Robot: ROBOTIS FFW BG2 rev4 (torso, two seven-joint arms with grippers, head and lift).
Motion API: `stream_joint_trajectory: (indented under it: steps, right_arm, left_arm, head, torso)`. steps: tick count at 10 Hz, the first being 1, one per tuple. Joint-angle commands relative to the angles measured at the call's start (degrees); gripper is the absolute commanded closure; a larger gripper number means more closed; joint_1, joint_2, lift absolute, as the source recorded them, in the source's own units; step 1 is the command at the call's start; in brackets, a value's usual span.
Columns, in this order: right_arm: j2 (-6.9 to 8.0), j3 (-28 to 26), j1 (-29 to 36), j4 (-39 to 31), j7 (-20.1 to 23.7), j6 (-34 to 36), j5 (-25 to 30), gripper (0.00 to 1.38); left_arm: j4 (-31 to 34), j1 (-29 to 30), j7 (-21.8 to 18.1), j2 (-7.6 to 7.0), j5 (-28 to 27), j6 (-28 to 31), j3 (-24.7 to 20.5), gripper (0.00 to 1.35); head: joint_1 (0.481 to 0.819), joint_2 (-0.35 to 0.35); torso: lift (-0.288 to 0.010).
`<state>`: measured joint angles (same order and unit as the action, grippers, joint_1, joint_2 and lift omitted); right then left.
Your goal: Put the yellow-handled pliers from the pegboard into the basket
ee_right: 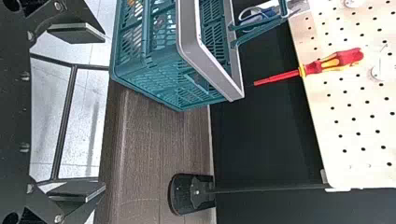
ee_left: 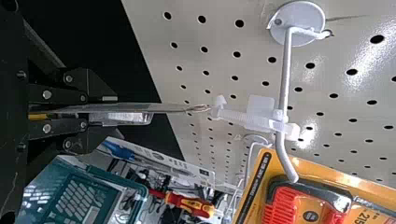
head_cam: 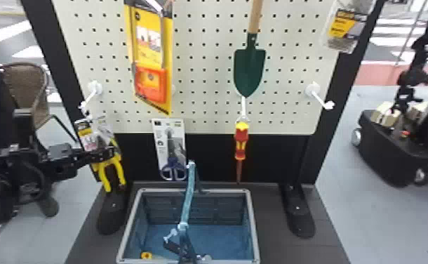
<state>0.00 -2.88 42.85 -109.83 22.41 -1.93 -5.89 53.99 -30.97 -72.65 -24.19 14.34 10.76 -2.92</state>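
Observation:
My left gripper is at the pegboard's lower left corner, shut on the packaged yellow-handled pliers, whose handles point down. In the left wrist view the gripper has the thin package edge-on between its fingers; a white plastic tie links the package's end to a metal hook. The basket stands below the pegboard, to the right of the pliers, with its handle raised. My right gripper is open, with nothing between its fingers, beside the basket.
Packaged scissors and a red-yellow screwdriver hang above the basket's back. Higher up are a yellow package and a green trowel. An empty hook sticks out at the right. A small yellow item lies in the basket.

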Motion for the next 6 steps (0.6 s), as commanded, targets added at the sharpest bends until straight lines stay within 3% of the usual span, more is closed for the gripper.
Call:
stream_joint_trajectory:
  steps: [1, 4, 6]
  right_arm:
    - [0.05, 0.1, 0.0, -0.1, 0.0, 0.0, 0.0, 0.17]
    - [0.05, 0.0, 0.0, -0.1, 0.0, 0.0, -0.1, 0.18]
    - [0.05, 0.0, -0.1, -0.1, 0.0, 0.0, -0.1, 0.17]
  left_arm:
    - [2.3, 1.5, 0.3, -0.07, -0.2, 0.8, -0.6, 1.19]
    - [17.7, 7.3, 2.2, -0.86, -0.3, 5.4, -3.0, 1.19]
    - [24.1, 9.5, 2.7, -1.21, -0.1, 7.3, -4.6, 1.19]
  head:
    - [0.549, 0.0]
    - [0.549, 0.0]
    - [0.549, 0.0]
  torso:
    - [-0.1]
    - [-0.1]
    - [-0.1]
